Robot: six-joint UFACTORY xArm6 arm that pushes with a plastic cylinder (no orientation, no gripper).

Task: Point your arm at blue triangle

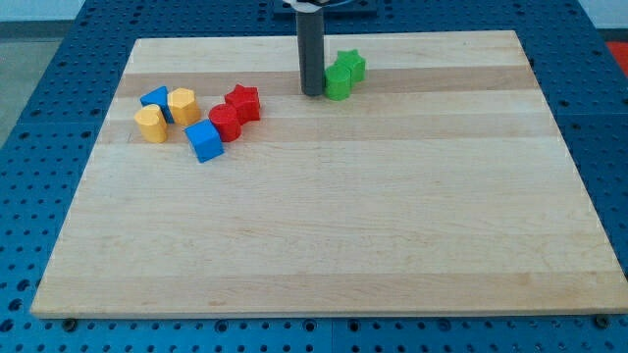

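The blue triangle (154, 99) lies near the board's upper left, touching two yellow blocks: a yellow hexagon (183, 105) on its right and a yellow rounded block (150, 125) below it. My tip (312, 93) rests on the board near the top centre, far to the right of the blue triangle. It sits just left of a green block (338, 82) and a green star (350, 66).
A blue cube (205, 141), a red round block (225, 122) and a red star (242, 102) cluster between the yellow blocks and my tip. The wooden board (324, 245) lies on a blue perforated table.
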